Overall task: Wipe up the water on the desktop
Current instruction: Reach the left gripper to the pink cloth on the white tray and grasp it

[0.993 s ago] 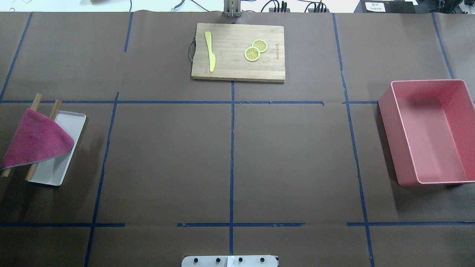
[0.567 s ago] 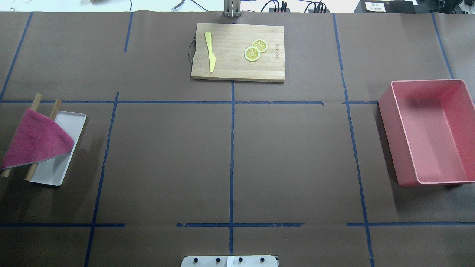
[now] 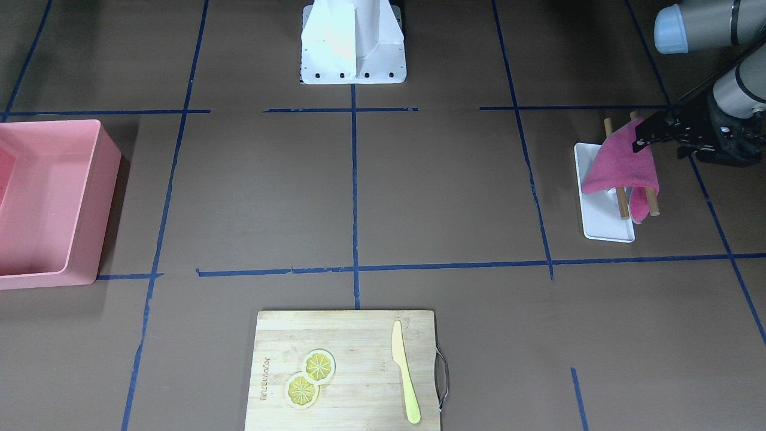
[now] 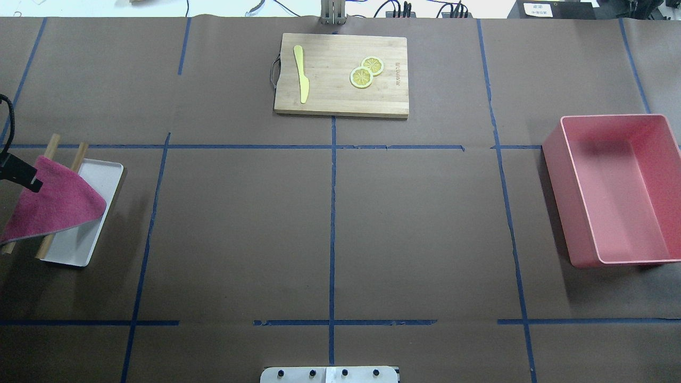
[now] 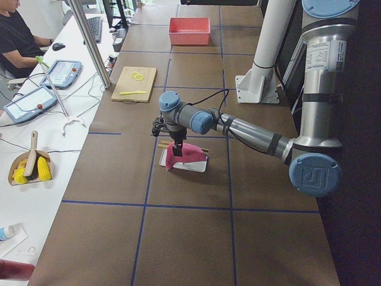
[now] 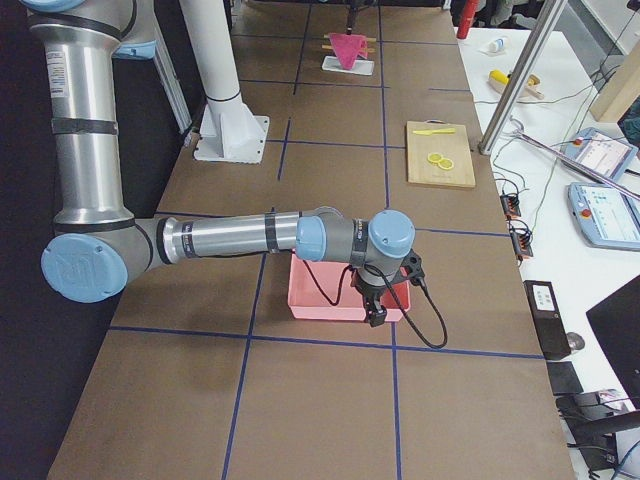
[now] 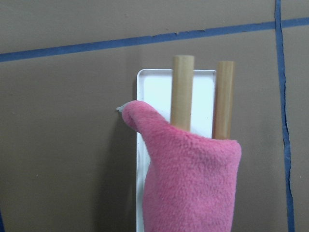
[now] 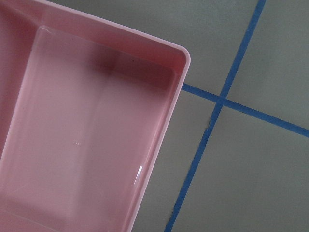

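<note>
The desktop [image 4: 239, 229] is dark brown with blue tape lines; no water shows on it. A pink cloth [image 4: 53, 205] hangs over two wooden rods [image 7: 182, 92] above a white tray [image 4: 80, 244] at the left edge. My left gripper [image 3: 641, 140] hovers at the cloth's [image 3: 619, 167] upper corner and looks open; only one black finger [image 4: 24, 178] shows in the overhead view. The left wrist view shows the cloth [image 7: 193, 183] just below the camera. My right gripper [image 6: 375, 310] hangs over the near corner of a pink box [image 6: 330, 305]; I cannot tell whether it is open.
The pink box [image 4: 553, 159] stands open on the right side and holds nothing. A bamboo cutting board [image 4: 340, 101] at the far middle carries a yellow knife [image 4: 301, 74] and two lemon slices [image 4: 366, 73]. The robot's base plate [image 4: 330, 374] sits at the near edge.
My left gripper's finger has come into the overhead view at the left edge, by the cloth's far corner. The cloth, tray, board and box have not moved.
</note>
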`<action>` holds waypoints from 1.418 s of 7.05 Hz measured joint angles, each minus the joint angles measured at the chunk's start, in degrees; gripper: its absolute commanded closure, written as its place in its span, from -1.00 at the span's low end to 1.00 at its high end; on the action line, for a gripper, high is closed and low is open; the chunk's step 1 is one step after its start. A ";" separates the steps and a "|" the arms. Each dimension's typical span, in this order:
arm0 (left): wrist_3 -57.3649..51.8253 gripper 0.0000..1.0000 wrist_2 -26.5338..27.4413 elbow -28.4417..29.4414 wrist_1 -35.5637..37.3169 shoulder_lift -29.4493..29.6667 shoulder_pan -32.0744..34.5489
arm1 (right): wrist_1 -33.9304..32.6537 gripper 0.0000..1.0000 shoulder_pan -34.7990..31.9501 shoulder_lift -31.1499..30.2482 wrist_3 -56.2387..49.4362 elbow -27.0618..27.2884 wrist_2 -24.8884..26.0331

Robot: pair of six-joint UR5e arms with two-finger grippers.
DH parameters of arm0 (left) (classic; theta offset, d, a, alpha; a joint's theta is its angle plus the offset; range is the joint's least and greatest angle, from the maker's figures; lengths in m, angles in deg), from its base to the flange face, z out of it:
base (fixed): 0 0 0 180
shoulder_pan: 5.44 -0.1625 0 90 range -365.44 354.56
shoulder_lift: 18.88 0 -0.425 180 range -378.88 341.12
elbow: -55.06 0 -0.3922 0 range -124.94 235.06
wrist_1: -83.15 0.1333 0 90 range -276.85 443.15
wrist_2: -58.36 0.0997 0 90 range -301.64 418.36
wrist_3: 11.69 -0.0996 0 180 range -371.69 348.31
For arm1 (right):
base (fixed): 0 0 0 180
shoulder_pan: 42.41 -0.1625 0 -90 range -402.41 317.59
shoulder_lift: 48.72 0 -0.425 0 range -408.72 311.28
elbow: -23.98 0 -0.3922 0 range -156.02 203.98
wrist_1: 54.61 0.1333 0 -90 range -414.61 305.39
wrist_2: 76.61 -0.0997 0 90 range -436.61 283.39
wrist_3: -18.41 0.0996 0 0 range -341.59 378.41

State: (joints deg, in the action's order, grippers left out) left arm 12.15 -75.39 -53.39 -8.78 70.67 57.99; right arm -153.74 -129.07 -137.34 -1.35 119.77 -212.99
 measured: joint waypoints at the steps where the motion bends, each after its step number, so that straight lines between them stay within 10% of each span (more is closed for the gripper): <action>1: 0.12 -0.38 0.86 0.27 0.00 0.33 -0.69 | 0.00 -1.00 0.03 -0.03 0.09 0.00 -0.01; 4: 0.33 0.50 1.43 0.42 0.00 0.51 -1.10 | -0.01 -1.00 0.08 -0.05 0.20 -0.12 -0.02; 10: 0.47 1.00 1.46 -0.59 0.02 0.40 -0.88 | -0.01 -1.00 0.04 -0.05 0.58 0.06 -0.08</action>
State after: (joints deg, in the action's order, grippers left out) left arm 12.63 -73.92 -53.97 -8.76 71.07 57.11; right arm -153.75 -129.04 -137.40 -0.77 119.83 -213.08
